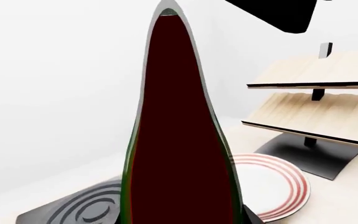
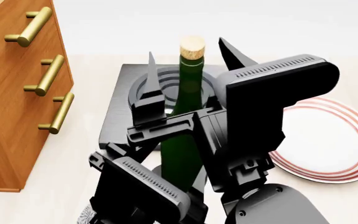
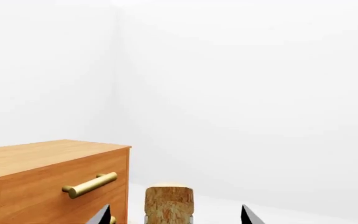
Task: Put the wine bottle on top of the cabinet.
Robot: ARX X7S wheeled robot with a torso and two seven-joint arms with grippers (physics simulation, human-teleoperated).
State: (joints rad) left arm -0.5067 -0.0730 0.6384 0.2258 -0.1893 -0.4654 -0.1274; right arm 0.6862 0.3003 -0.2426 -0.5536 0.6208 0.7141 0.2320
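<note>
Green glass fills the middle of the head view: the bottle stands upright with its cork on top. Both arms crowd around it. The left hand seems to be closed on the bottle's body, since its own camera shows the bottle right up close. The right hand is open, with its two fingers wide apart on each side of the cork and not touching it. The bottle is over the dark mat, near the striped plate. I cannot tell if it is lifted off the tabletop. The cabinet is just to the left. Its top is bare. So the grab looks done, but the lift and the put-down are still left.
</note>
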